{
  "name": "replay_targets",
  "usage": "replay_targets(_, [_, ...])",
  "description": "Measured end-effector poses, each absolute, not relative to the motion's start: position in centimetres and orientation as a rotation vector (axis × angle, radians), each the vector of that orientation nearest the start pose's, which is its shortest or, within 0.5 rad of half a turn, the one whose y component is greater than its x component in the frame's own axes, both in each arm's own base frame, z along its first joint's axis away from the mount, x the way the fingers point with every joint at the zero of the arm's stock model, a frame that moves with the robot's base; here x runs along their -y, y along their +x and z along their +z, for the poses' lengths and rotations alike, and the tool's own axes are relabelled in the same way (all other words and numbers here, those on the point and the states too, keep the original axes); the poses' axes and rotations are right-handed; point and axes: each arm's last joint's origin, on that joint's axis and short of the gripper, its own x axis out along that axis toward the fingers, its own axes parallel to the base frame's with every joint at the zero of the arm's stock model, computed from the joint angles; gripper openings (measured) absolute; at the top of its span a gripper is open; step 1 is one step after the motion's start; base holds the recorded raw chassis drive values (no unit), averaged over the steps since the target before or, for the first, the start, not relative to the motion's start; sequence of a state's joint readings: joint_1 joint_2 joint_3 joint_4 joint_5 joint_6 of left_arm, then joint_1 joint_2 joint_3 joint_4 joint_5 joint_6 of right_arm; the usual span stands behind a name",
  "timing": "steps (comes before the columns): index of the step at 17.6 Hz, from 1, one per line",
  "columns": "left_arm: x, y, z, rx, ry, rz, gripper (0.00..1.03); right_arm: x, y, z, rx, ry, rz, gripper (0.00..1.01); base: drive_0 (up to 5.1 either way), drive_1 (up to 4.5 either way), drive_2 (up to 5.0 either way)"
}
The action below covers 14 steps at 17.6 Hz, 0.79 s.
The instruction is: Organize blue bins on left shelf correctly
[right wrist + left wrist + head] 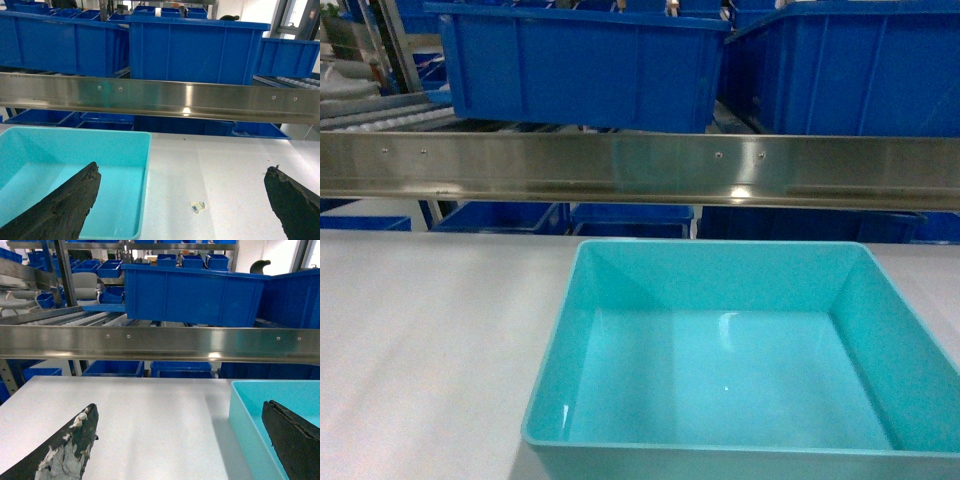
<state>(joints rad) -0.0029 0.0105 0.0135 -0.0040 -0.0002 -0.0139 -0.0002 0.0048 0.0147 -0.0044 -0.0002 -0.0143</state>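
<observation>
The left gripper shows in its wrist view as two dark fingers at the bottom corners of the frame, spread wide apart and holding nothing; the left finger is scuffed with white patches, and the right one sits over the near edge of the turquoise bin. The right gripper is likewise spread wide in its own view, empty, its left finger low in the frame over the bin's interior and its other finger at the lower right above the white table. A small scrap of paper lies on the table between them.

In the head view the turquoise bin fills the lower centre and right, sitting empty on the table. Across the middle of each frame runs the steel front rail of the shelf straight ahead. Above it, dark blue crates rest on the shelf, with roller lanes visible at the upper left.
</observation>
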Motion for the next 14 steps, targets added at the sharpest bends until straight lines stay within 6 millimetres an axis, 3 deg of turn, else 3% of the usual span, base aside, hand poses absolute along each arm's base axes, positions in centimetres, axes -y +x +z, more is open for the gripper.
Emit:
replay_targets(11, [0.0, 9.8, 16.7, -0.001, -0.014, -0.003, 0.98, 0.0, 9.7, 16.8, 0.003, -0.015, 0.002, 0.98, 0.0, 0.00, 0.0])
replay_targets(14, [0.6, 10.8, 17.4, -0.037, -0.027, -0.030, 0.98, -0.6, 10.9, 16.9, -0.044, 0.019, 0.047, 0.98, 0.0, 0.00, 0.0])
